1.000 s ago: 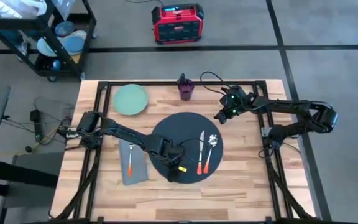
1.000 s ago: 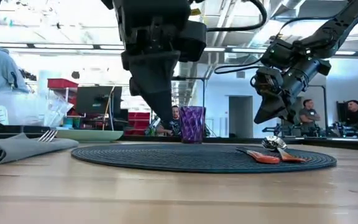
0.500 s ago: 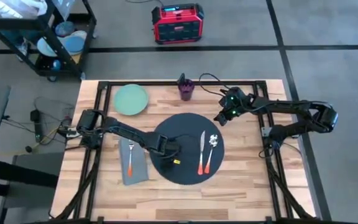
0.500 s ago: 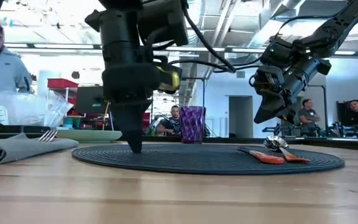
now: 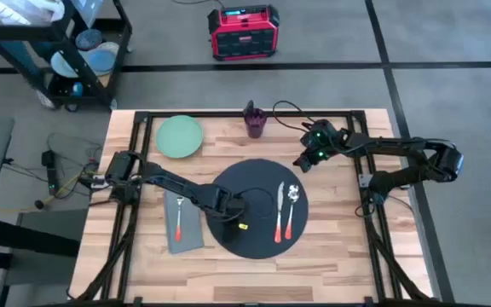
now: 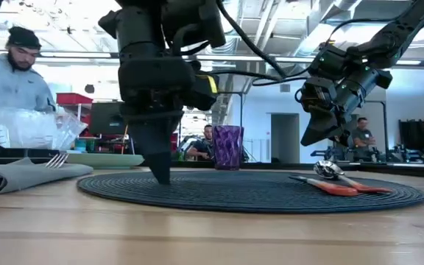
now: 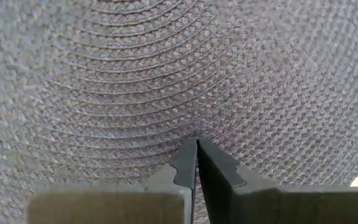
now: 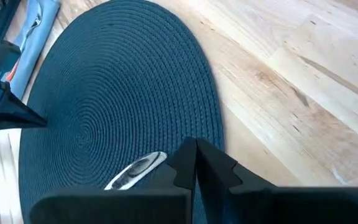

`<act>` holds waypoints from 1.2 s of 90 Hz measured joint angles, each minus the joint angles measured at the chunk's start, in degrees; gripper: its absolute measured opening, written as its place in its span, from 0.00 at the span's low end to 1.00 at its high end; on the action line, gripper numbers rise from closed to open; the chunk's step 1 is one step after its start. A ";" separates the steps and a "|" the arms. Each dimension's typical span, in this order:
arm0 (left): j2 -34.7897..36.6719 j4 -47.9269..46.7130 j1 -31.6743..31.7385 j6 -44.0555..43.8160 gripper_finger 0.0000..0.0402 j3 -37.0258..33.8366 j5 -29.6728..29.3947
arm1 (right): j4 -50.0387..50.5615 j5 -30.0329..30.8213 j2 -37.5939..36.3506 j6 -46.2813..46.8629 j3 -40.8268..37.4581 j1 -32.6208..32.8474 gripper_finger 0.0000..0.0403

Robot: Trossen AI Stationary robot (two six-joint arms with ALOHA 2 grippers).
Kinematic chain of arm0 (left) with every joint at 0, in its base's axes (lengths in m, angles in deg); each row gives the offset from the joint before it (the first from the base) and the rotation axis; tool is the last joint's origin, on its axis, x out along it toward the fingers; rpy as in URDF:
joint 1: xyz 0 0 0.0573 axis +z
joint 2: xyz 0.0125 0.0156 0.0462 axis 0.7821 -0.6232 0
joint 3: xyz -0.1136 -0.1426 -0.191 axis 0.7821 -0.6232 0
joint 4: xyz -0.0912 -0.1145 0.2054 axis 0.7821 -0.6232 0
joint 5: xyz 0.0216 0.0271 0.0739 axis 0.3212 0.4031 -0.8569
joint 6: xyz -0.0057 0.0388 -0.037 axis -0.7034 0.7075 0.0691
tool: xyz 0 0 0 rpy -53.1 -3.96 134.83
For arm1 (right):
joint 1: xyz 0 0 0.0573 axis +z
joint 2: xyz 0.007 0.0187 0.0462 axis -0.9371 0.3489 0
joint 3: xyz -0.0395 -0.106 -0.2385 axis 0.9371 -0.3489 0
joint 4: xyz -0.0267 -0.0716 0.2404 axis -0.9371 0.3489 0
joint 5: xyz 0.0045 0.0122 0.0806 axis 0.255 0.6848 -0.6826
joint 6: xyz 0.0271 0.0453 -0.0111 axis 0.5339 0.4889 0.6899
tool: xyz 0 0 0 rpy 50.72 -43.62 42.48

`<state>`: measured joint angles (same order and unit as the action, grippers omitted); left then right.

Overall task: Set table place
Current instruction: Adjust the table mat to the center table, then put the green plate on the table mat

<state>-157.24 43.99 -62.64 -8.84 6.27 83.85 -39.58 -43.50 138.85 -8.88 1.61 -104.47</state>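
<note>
- table (image 5: 331, 264): light wood planks, black frame.
- place (image 5: 254, 234), round dark mat, lies mid-table; knife (image 5: 279, 207) and spoon (image 5: 290, 213) lie on its right part.
- left gripper (image 5: 238, 210) tip down on the mat, fingers (image 7: 185, 163) clenched, empty.
- right gripper (image 5: 301, 160) hovers over the mat's far right edge, fingers clenched, empty.
- plate (image 5: 180, 136) far left; napkin (image 5: 183, 223) with fork (image 5: 179, 218) beside the mat.
- purple cup (image 5: 254, 121) at the far edge.

A robotics lab: open ceiling, monitors, wheeled cart (image 5: 54, 47), people at desks beyond.
</note>
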 joint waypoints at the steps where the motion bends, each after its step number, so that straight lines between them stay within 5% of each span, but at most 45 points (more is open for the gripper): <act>1: 0.11 -0.20 0.04 -0.24 0.00 -0.02 0.06 | -0.01 -0.01 0.00 0.00 0.00 0.00 0.00; 23: 7.42 3.39 0.21 -2.62 0.00 -0.02 -0.07 | 0.00 -3.46 0.00 -0.92 0.00 0.02 0.00; 31: 9.63 -1.92 -0.08 -5.49 0.00 -0.12 0.06 | 0.14 -4.28 0.00 -0.85 0.00 0.04 0.00; 48: 14.72 -16.29 -3.88 -12.78 0.00 -2.79 -11.17 | 0.83 -4.34 0.00 -0.87 0.00 0.07 0.00; 67: 18.86 -15.27 -4.52 -21.60 0.00 -12.58 -10.23 | 0.82 -4.34 0.00 -0.92 0.00 0.07 0.00; 108: 21.79 -8.71 -4.75 -22.73 0.00 -23.90 -7.41 | 0.82 -4.31 0.00 -1.07 0.00 -0.11 0.00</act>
<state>-135.45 35.28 -67.39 -31.56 -17.63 76.44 -38.76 -47.81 138.85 -9.94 1.61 -104.58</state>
